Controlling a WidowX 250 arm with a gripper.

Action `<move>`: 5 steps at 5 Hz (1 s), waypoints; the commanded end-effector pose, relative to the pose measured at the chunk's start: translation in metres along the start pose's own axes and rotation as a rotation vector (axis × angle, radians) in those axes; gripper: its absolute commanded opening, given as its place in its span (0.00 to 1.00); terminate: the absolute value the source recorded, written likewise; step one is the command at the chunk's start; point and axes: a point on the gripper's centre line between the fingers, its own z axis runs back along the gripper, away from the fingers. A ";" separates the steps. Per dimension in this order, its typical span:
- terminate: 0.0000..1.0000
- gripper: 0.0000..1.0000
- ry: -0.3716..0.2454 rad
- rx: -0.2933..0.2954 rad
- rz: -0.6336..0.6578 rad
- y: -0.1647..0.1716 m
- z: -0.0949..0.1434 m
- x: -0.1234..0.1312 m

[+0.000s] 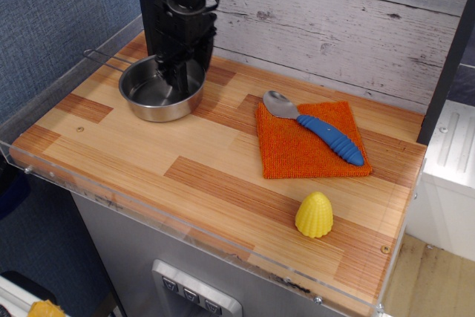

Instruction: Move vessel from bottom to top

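I find the vessel (161, 91) resting on the wooden table (223, 183) at upper left of frame, gripper (172, 72) at its far rim (closure indiscernible from here).

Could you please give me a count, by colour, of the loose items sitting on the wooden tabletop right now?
Silver steel: 1, the vessel
Orange: 1, the cloth
Blue and silver: 1, the spoon lying on the cloth
Yellow: 1, the corn-shaped toy
Total: 4
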 end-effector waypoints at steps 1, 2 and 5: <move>0.00 1.00 -0.021 -0.083 -0.008 -0.005 0.029 0.010; 0.00 1.00 -0.023 -0.106 -0.001 -0.004 0.042 0.014; 0.00 1.00 -0.045 -0.241 -0.011 0.006 0.138 0.002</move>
